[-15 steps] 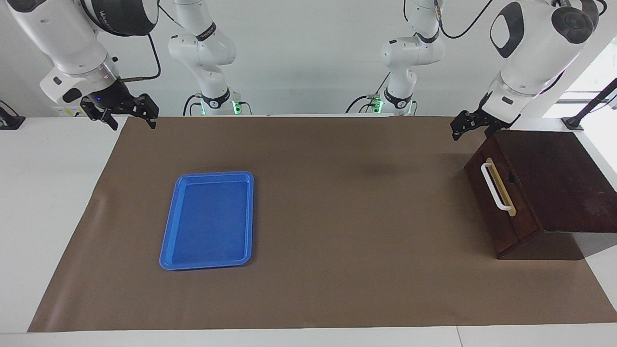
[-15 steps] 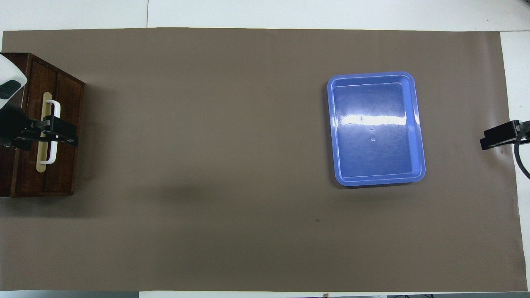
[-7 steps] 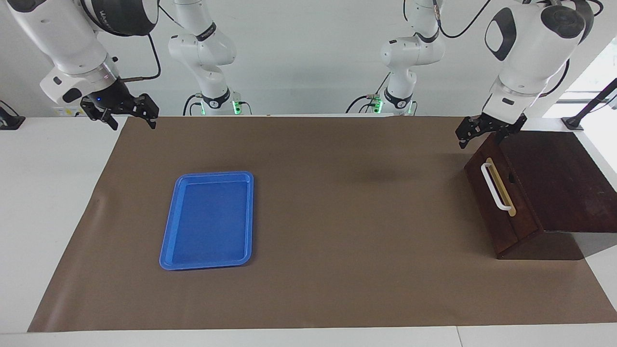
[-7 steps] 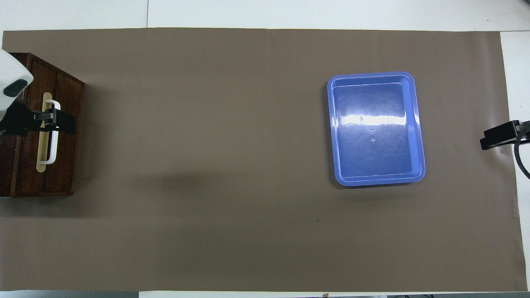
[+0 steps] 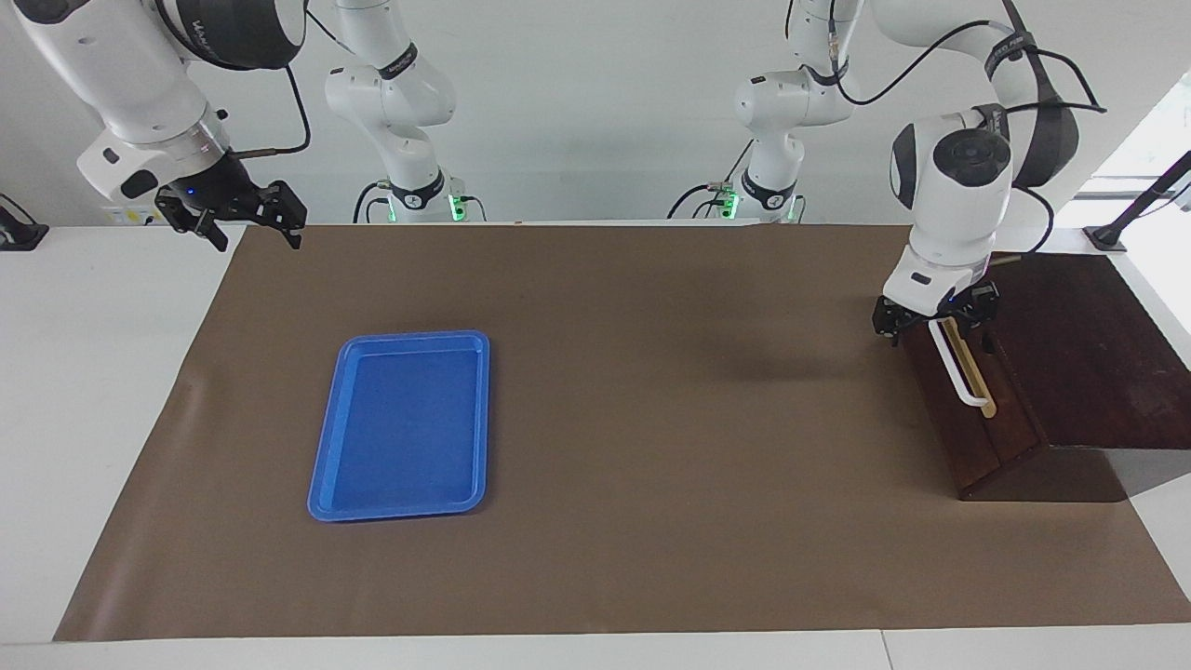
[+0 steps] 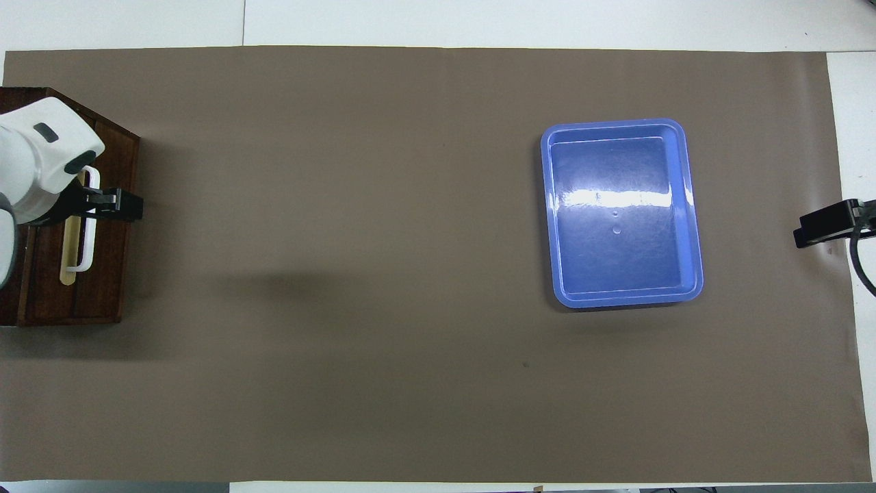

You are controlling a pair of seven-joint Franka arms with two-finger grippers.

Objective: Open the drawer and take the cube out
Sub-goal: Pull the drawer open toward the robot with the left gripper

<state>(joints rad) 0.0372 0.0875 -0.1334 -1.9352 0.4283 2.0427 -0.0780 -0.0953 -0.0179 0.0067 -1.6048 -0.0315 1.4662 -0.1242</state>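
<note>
The drawer is shut in the dark wooden box at the left arm's end of the table. Its white bar handle lies on a tan strip. My left gripper is open by the handle. I cannot tell whether it touches the handle. The cube is hidden. My right gripper waits open in the air over the mat's edge at the right arm's end.
An empty blue tray lies on the brown mat toward the right arm's end. The box stands at the mat's edge, partly on the white tabletop.
My left arm has swung round and come down from above the box's near corner toward the handle. The right arm, the tray and the drawer have not moved.
</note>
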